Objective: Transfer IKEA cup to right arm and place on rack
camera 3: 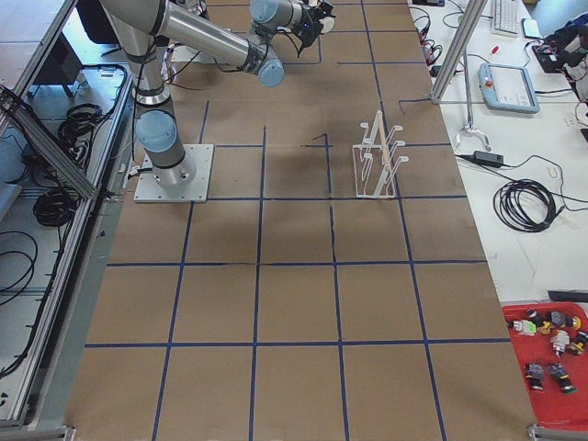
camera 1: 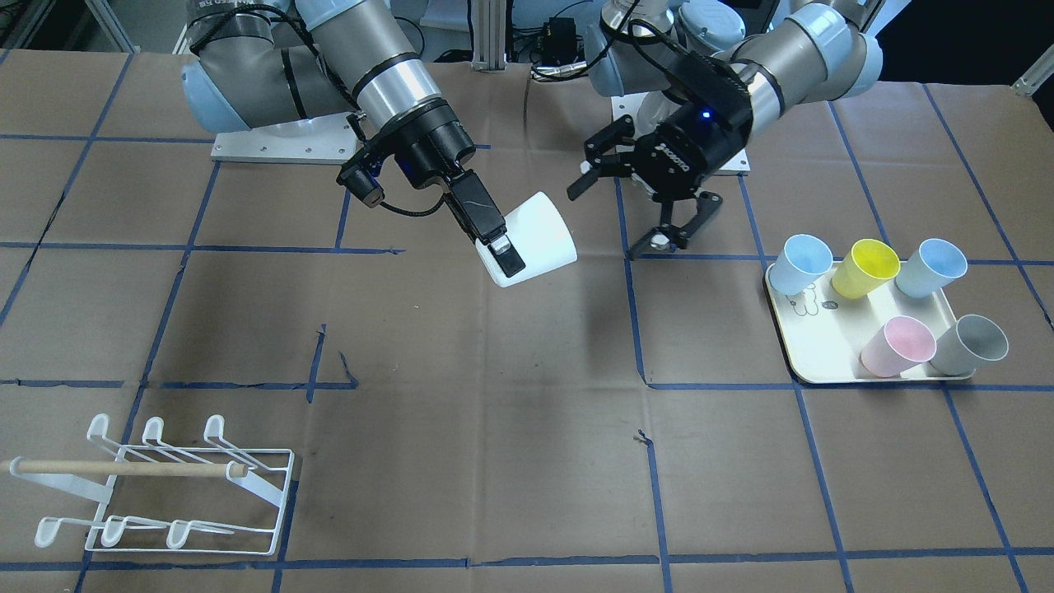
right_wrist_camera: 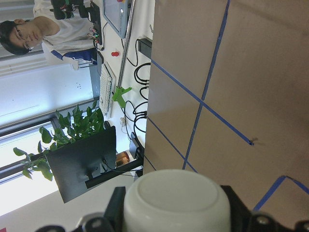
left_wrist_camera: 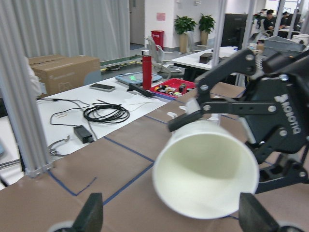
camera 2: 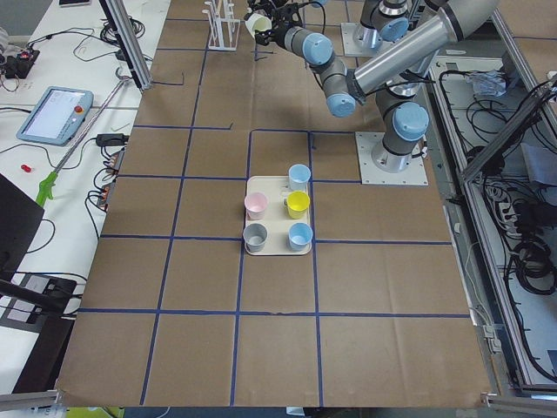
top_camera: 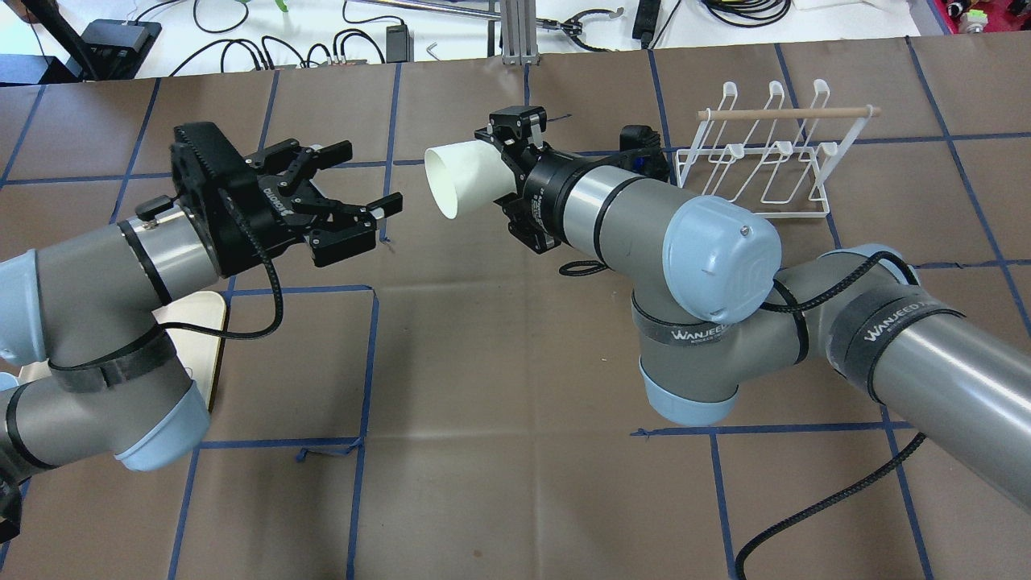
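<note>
A white IKEA cup is held above the table near its base by my right gripper, which is shut on it. The cup lies on its side with its open mouth towards my left gripper. The left gripper is open and empty, a short gap away from the rim. The left wrist view looks into the cup's mouth. The right wrist view shows the cup's base between the fingers. The white wire rack with its wooden dowel stands empty beyond the right arm.
A cream tray with several coloured cups, among them a yellow cup and a pink cup, sits on the left arm's side. The tray also shows in the exterior left view. Brown paper with blue tape lines covers the table.
</note>
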Available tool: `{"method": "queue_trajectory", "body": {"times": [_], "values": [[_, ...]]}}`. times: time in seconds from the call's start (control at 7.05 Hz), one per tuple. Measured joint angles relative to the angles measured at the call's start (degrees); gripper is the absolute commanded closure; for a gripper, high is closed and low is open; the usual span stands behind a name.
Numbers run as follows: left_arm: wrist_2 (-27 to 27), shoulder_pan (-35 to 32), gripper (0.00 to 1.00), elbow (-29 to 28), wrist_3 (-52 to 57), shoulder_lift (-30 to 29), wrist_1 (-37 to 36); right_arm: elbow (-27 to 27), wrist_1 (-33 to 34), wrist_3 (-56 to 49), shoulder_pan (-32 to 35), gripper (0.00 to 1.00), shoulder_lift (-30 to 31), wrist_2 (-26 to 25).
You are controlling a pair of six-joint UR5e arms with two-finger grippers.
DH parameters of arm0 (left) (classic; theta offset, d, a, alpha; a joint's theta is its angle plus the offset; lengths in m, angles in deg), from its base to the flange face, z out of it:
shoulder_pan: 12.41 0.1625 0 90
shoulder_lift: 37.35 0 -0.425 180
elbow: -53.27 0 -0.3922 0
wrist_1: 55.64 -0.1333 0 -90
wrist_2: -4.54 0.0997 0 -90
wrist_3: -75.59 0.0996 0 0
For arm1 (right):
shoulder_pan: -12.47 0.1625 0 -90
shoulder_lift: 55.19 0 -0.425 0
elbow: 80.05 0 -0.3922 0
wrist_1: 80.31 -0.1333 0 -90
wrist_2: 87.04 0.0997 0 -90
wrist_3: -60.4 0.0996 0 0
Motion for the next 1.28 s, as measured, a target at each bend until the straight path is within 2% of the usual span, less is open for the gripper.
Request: {"method": "queue_trajectory", "body": {"times": [0.14, 0.28, 0.85, 1.28], "values": [[1.8, 2.1, 0.01, -0.4, 0.0, 0.0, 0.9, 0.2, 0.0, -1.5, -0.3, 0.89, -0.1, -0.1], [5.8, 3.0, 0.01, -1.8, 0.0, -0.1, 2.5, 0.4, 0.0, -5.9, -1.4, 0.91, -0.2, -0.3], [23.6, 1.9, 0.01, -10.5, -0.3, -1.2, 15.5, 0.8, 0.3, -33.3, -14.6, 0.92, 0.2, 0.1], [45.4, -8.2, 0.01, -20.0, -11.1, -2.2, 30.5, 3.2, 0.6, -55.6, -21.5, 0.92, -0.9, -2.1]]}}
